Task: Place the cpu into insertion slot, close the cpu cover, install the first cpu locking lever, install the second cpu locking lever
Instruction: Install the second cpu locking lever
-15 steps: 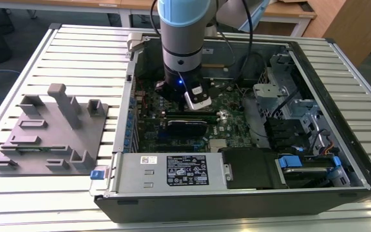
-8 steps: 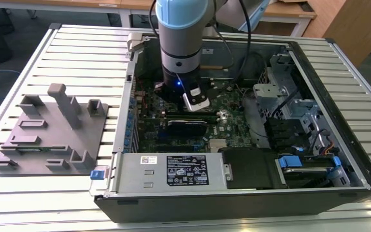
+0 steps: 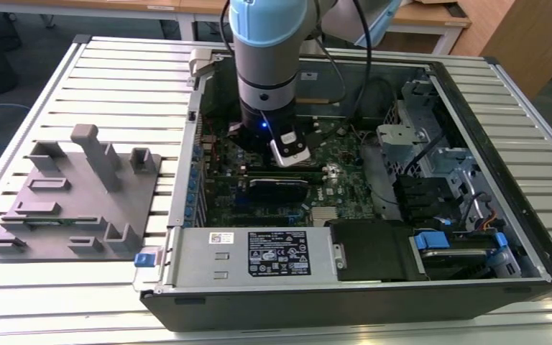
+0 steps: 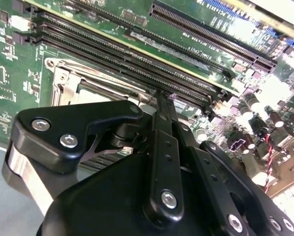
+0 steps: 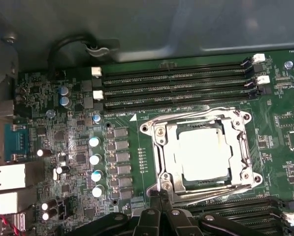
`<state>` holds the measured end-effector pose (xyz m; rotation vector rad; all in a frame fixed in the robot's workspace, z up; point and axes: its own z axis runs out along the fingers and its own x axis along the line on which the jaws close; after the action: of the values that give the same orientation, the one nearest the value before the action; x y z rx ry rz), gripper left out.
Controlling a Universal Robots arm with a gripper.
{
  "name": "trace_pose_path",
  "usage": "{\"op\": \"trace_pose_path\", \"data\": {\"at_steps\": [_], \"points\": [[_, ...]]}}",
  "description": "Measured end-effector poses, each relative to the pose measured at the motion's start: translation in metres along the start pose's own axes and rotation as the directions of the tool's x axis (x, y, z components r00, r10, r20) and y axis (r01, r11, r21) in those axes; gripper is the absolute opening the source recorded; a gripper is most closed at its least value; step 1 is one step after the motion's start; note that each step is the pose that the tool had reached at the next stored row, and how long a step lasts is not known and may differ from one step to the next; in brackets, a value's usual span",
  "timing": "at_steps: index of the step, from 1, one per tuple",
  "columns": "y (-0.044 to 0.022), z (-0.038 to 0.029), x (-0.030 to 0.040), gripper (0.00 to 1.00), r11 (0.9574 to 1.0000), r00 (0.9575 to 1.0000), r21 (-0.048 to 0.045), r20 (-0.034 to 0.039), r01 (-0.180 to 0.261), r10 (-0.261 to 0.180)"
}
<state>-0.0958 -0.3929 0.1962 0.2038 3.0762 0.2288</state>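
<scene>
Gripper (image 5: 159, 196) sits low over the board (image 5: 78, 147), black linkage arms nearest the lens in both wrist views; fingers come together to a narrow point, jaws look closed with nothing seen between them. In the first wrist view the tip is at the near edge of the socket frame, touching or just above it, can't tell which. In the second wrist view the gripper (image 4: 161, 96) tip sits at the socket edge beside the long black memory slots (image 4: 137, 59). Just past the tip: cpu (image 5: 203, 152), silvery square, seated in the slot (image 5: 162, 162), flat. Cover (image 5: 235, 147) is down around the cpu, its window showing the chip top. Thin wire levers run along the frame edges; whether they are latched can't be told. Left of the socket in that view, a row of silver capacitors (image 5: 95, 157), further off the port blocks (image 5: 11, 177). Beyond the socket, four memory slots (image 5: 176, 86), two with white clips, then grey case wall. Exterior view: arm (image 3: 271, 65) reaches straight down into the open case (image 3: 487, 144), gripper (image 3: 290, 154) over the board (image 3: 338, 154) mid-case; power supply (image 3: 256, 255) at the near edge, grey fixture block (image 3: 75, 194) on the slatted table (image 3: 123, 79) to the exterior view's left.
</scene>
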Motion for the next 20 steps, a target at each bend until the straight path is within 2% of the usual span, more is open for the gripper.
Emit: {"op": "trace_pose_path", "data": {"at_steps": [2,8,12,20], "points": [[0.0002,0.0007,-0.0001,0.10,1.0000,1.0000,-0.0024,0.0007,0.000,0.000],[0.0000,0.0000,0.0000,0.10,1.0000,1.0000,-0.0002,0.0000,0.000,0.000],[0.0004,-0.0031,-0.0001,0.10,1.0000,1.0000,0.0010,0.0002,0.000,0.000],[0.0012,-0.0078,-0.0008,0.10,0.9999,1.0000,0.0102,0.0013,0.001,-0.001]]}}
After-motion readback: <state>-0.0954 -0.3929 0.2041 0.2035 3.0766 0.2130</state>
